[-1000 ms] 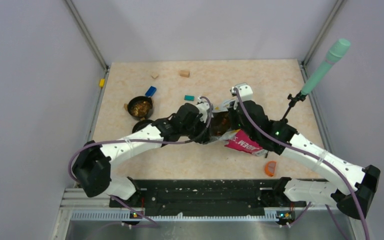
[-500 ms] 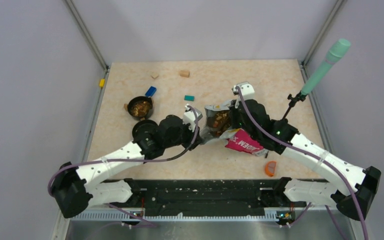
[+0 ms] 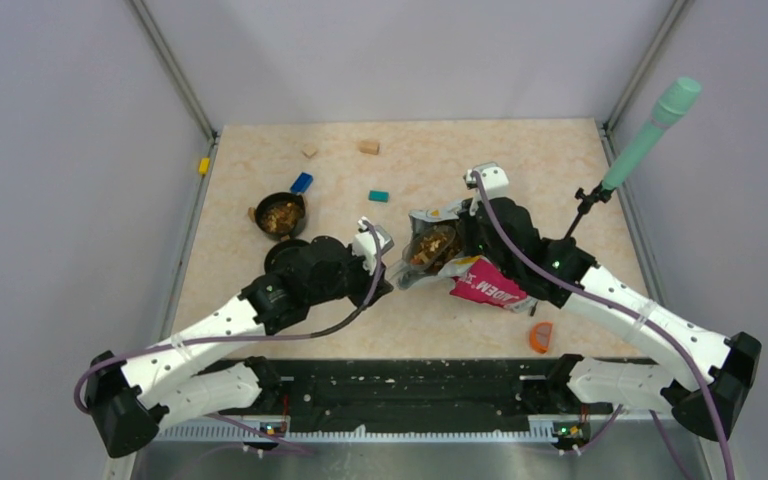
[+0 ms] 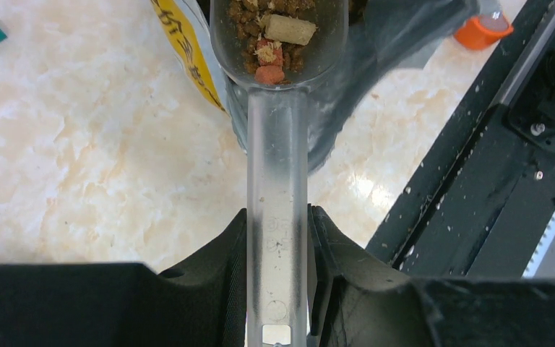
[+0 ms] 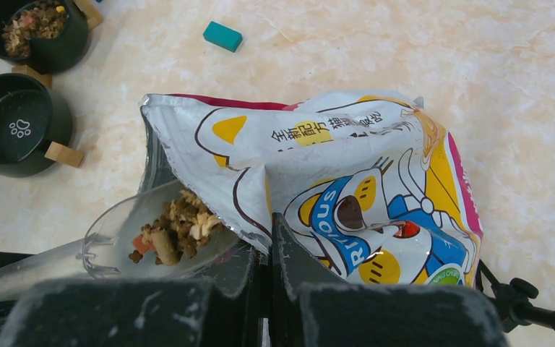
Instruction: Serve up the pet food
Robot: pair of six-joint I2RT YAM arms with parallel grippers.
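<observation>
While the left gripper [image 4: 277,224] is clamping the clear scoop [image 4: 277,130] by its handle, the kibble [image 4: 264,29] is sitting heaped in the scoop's cup at the mouth of the bag [image 5: 332,159], just under the flap's edge. The right gripper [image 5: 269,253] is pinching that flap. Bare table [image 3: 430,150] is lying open leftward to the paw-print bowl [image 5: 18,126] and the filled bowl [image 5: 32,29]; the black rail [image 4: 477,181] is running close on the other side. The bag is showing Chinese characters and letters ending "IOUS". Since a second ago the left arm has been drawing back, bringing the scoop out.
</observation>
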